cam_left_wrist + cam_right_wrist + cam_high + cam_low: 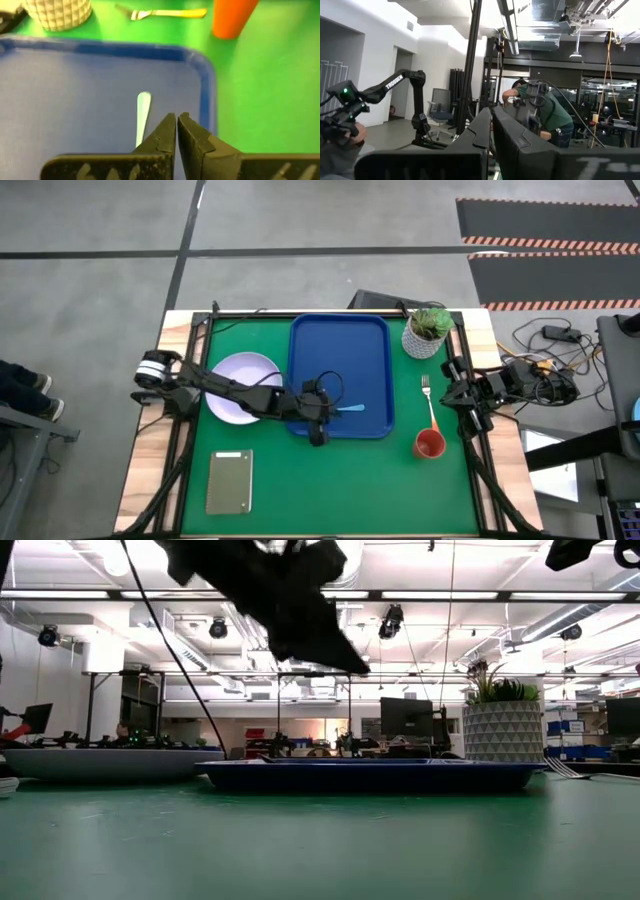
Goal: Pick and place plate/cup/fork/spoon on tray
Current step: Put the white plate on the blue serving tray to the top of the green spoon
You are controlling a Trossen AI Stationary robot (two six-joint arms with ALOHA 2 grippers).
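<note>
The dark blue tray [340, 340] lies at the table's far middle. The spoon [350, 408] lies on the tray's near part, and its light blue handle shows in the left wrist view [142, 112]. Its bowl end is hidden under my left gripper [322, 415] [350, 665], which hangs shut above it, clear of the tray. The lavender plate [243, 387] rests on the table left of the tray, under my left arm. The fork [430, 405] and the red-orange cup [429, 444] stand on the table right of the tray. My right gripper [491, 120] is shut and waits at the table's right edge.
A white pot with a green plant [427, 332] stands at the far right, beyond the fork. A grey slab [229, 480] lies at the near left. Bare green table lies between the slab and the cup. A person shows in the room in the right wrist view.
</note>
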